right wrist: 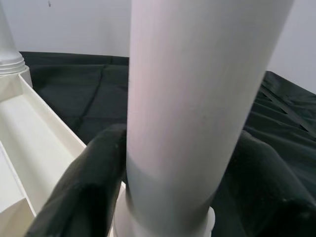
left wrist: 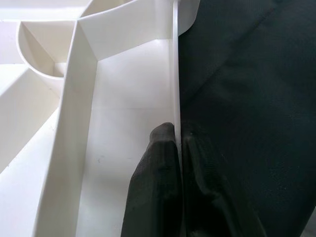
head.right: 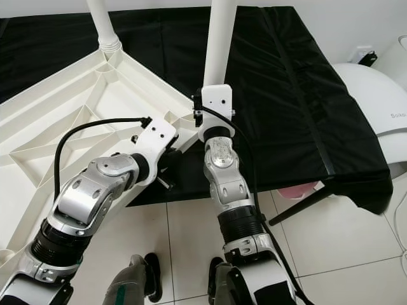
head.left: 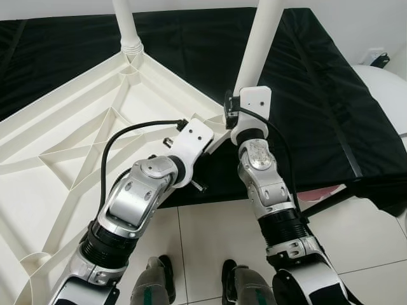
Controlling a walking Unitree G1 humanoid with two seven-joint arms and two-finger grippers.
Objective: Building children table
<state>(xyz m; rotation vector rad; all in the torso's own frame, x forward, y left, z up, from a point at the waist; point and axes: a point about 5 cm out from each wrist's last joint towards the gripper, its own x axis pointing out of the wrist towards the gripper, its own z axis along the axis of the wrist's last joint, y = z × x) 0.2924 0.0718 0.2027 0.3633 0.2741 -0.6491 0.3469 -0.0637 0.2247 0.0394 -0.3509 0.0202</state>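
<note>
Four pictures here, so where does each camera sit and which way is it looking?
Left eye, right eye: on the head, looking down at the upturned white tabletop; both silver arms and the feet show.
Left wrist: along the left claw, pinching the tabletop's rim.
Right wrist: along the right claw, around a white leg.
Shared: black cloth.

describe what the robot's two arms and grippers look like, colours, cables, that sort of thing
Both arms are shiny silver metal in rounded segments, with black ribbed collars near the elbows. Each ends in a white plastic wrist block, and a thin black cable loops from forearm to block. The left gripper and right gripper each have two long, matte black fingers.
</note>
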